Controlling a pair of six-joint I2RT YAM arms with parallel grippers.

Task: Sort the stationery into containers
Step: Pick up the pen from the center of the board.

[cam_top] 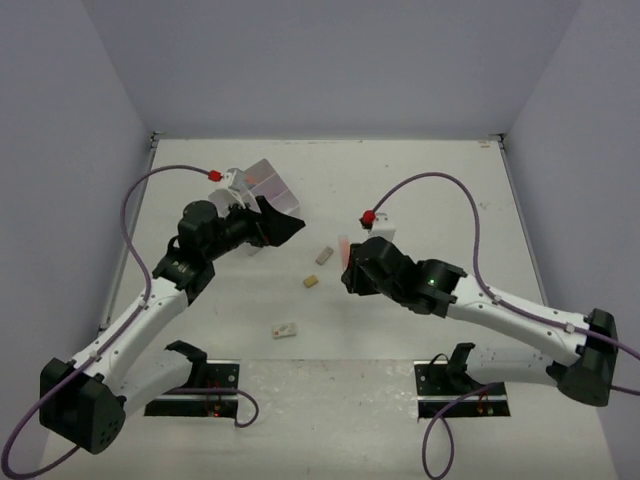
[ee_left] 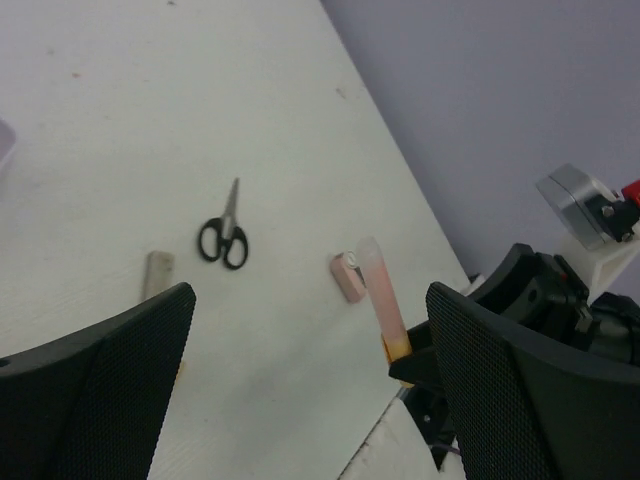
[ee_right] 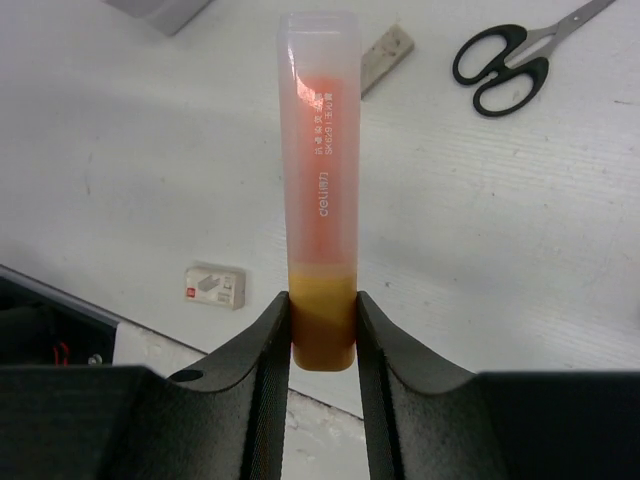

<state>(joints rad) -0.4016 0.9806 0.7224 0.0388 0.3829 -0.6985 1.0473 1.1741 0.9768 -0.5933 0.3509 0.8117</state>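
My right gripper (ee_right: 322,312) is shut on the yellow end of an orange highlighter (ee_right: 320,170) and holds it above the table; it shows in the top view (cam_top: 348,270) too. My left gripper (ee_left: 310,335) is open and empty, hovering in front of the translucent containers (cam_top: 262,180). Black-handled scissors (ee_left: 224,238) lie below it, hidden in the top view. A beige eraser (ee_left: 158,274) and a pink eraser (ee_left: 346,277) lie near them. Two beige erasers (cam_top: 324,253) (cam_top: 310,281) and a white eraser (cam_top: 285,328) lie between the arms.
The containers are partly hidden behind the left arm at the table's back left. Purple cables loop over both arms. Grey walls close in the table on three sides. The white eraser (ee_right: 215,285) lies near the table's front edge.
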